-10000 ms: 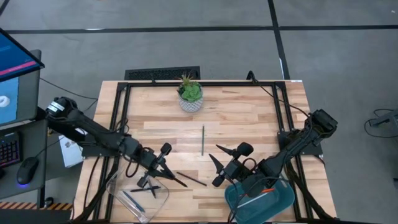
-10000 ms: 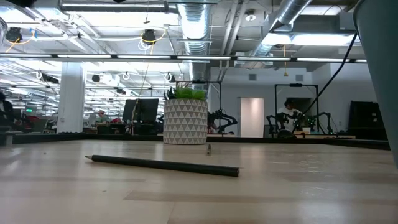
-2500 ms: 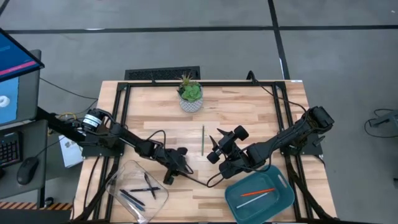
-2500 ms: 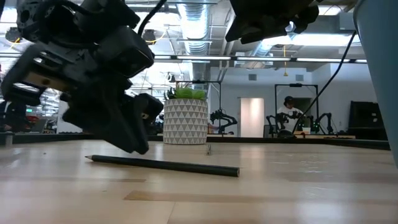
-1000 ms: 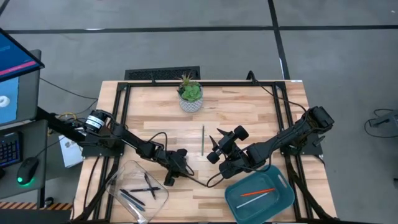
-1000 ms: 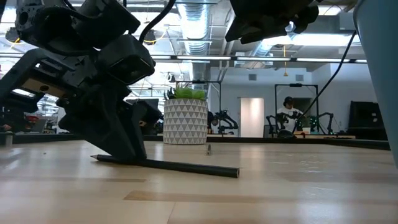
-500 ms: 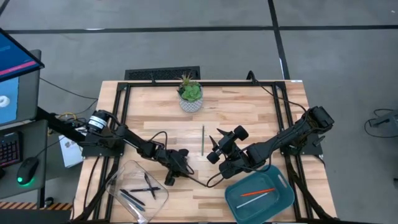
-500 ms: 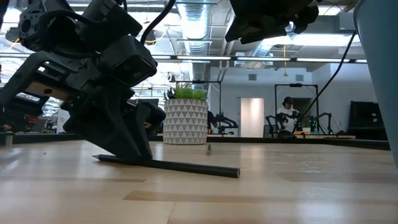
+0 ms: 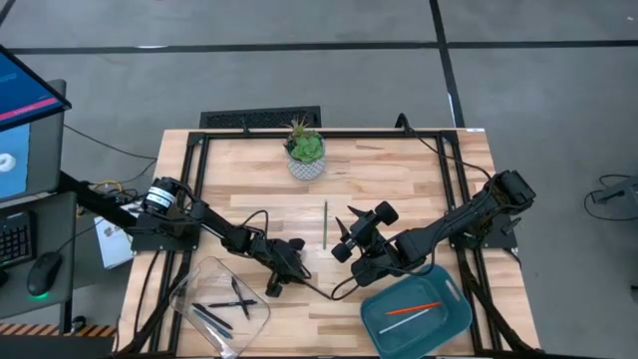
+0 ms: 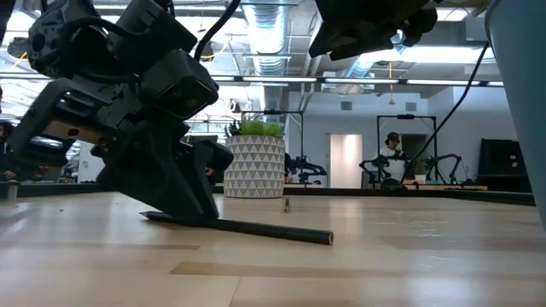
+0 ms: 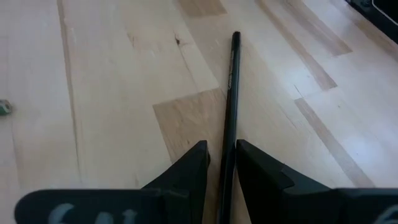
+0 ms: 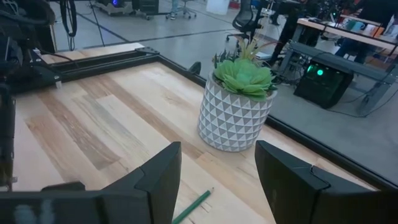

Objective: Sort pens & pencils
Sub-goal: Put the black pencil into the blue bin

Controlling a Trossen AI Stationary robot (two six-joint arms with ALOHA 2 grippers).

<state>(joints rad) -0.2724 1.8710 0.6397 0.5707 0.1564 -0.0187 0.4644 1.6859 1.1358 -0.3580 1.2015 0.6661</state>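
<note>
Looking from above: left gripper [image 9: 277, 276] low on the table [image 9: 399, 179], right gripper [image 9: 344, 237] hovering, fingers spread. Low view: black pencil [image 10: 256, 228] lying flat on the wood. Left wrist view: fingers [image 11: 186, 171] straddle the pencil [image 11: 231, 106], not yet pinching it.

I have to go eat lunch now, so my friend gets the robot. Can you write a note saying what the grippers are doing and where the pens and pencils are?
Left gripper: down on the table, fingers not yet closed on the dark pencil, which still touches the wood.
Right gripper: open, empty, waiting above the table middle near the teal tray.
Done: a few dark pens lie in the clear tray; an orange-red stick and a pale one lie in the teal tray.
Left: grip the dark pencil and lift it into a tray; the green pencil still lies loose mid-table below the plant pot.
</note>
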